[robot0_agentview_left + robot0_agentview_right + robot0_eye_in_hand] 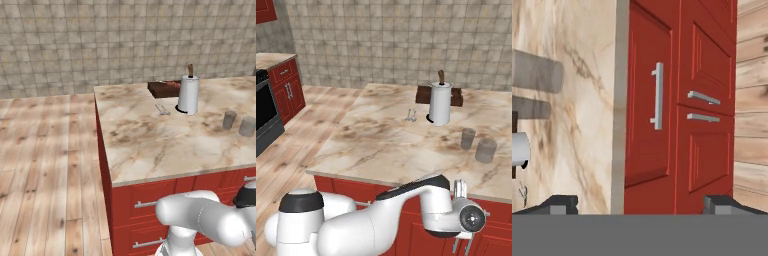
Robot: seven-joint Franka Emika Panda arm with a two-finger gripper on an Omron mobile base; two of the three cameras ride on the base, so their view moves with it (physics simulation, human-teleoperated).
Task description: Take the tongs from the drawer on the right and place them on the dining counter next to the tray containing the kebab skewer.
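The dining counter (150,140) (391,145) is a marble-topped island on a red base. At its far side lies the dark wooden tray (161,89) (423,94), partly hidden behind a paper towel roll. Reddish chunks of the kebab skewer (173,84) show on it. My gripper (462,245) (641,204) hangs open and empty in front of the red cabinet front, below the counter's near edge. The hand view faces a shut drawer front with a silver bar handle (657,96). The tongs are hidden.
A white paper towel roll (188,94) (440,103) stands before the tray, with a small silvery utensil (162,109) (411,116) beside it. Two grey cups (229,120) (468,138) stand on the right. More drawer handles (703,97) sit lower. An oven (263,117) stands far left.
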